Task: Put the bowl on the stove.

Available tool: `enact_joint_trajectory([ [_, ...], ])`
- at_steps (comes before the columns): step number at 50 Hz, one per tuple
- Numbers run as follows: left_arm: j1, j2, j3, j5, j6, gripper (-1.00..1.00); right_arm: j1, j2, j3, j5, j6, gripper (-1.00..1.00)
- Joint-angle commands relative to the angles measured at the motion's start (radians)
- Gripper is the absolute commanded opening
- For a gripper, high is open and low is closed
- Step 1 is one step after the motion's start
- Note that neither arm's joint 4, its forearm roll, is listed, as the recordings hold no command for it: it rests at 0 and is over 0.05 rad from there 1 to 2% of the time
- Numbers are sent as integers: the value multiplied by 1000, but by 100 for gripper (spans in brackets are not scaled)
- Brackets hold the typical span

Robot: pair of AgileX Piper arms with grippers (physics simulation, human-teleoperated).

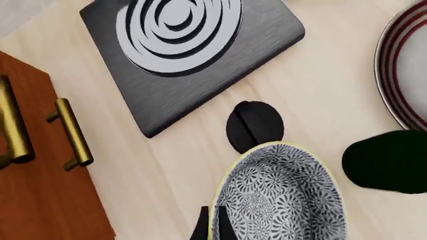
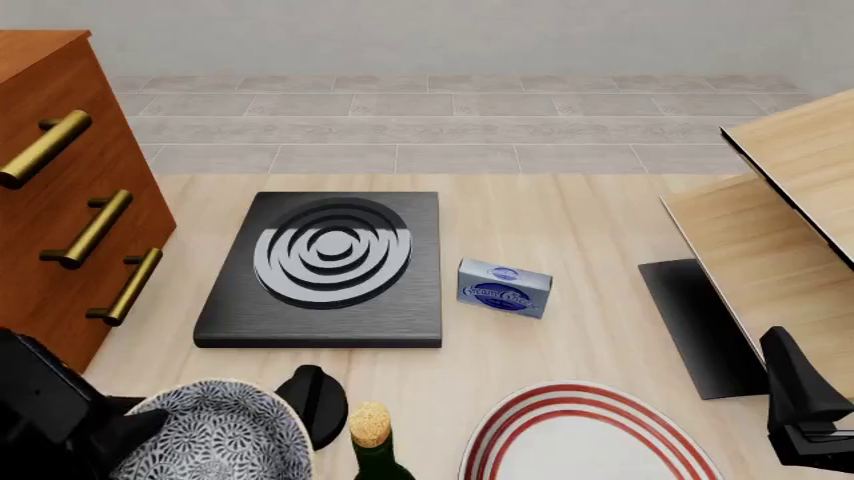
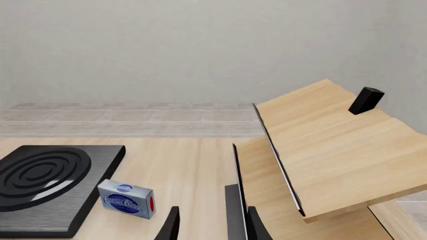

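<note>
At bench's near-left corner: bowl (image 2: 220,432) clamped at rim by left fingers (image 1: 208,226), short of stove (image 2: 327,270). Lift clear of the slab edge, carry forward, centre over burner rings (image 2: 331,251), lower flat, then release. Mind bottle (image 2: 374,445) just beside bowl. Right fingers (image 3: 175,224) apart, idle, holding nothing.
</note>
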Motion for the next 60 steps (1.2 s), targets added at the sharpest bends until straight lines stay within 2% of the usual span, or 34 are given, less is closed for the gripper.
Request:
enact_joint_trajectory([
  [1, -1, 15, -148, 60, 58, -100, 0, 0, 0, 0, 0, 100],
  [2, 1, 5, -159, 70, 77, -100, 0, 0, 0, 0, 0, 100],
  [4, -22, 0, -197, 95, 50, -100, 0, 0, 0, 0, 0, 100],
  [8, -6, 1, -181, 93, 77, -100, 0, 0, 0, 0, 0, 100],
  [12, -57, 5, -204, 116, 54, -100, 0, 0, 0, 0, 0, 100],
  [16, -64, 10, -229, 140, 55, -100, 0, 0, 0, 0, 0, 100],
  [19, -55, 10, -269, 162, 61, -100, 0, 0, 0, 0, 0, 100],
  [21, -70, 9, -333, 183, 22, -100, 0, 0, 0, 0, 0, 100],
  [23, -52, 6, -367, 186, 37, -100, 0, 0, 0, 0, 0, 100],
  [24, -77, 5, -394, 195, 12, -100, 0, 0, 0, 0, 0, 100],
  [26, -76, 3, -413, 195, 2, -100, 0, 0, 0, 0, 0, 100],
  [32, -48, 17, -517, 146, -73, -100, 0, 0, 0, 0, 0, 100],
  [35, -2, 34, -556, 97, -108, -100, 0, 0, 0, 0, 0, 100],
  [36, -4, 33, -543, 88, -80, -100, 0, 0, 0, 0, 0, 100],
  [37, -11, 30, -549, 70, -120, -100, 0, 0, 0, 0, 0, 100],
  [39, -13, 32, -534, 50, -105, -100, 0, 0, 0, 0, 0, 100],
  [40, -18, 28, -541, 37, -134, -100, 0, 0, 0, 0, 0, 100],
  [42, -27, 30, -536, 21, -129, -100, 0, 0, 0, 0, 0, 100],
  [43, 5, 33, -541, 5, -138, -100, 0, 0, 0, 0, 0, 100],
  [49, -7, 38, -553, -13, -146, -100, 0, 0, 0, 0, 0, 100],
  [54, 17, 56, -570, -35, -172, -100, 0, 0, 0, 0, 0, 100],
  [60, 85, 103, -579, -130, -216, -100, 0, 0, 0, 0, 0, 100],
])
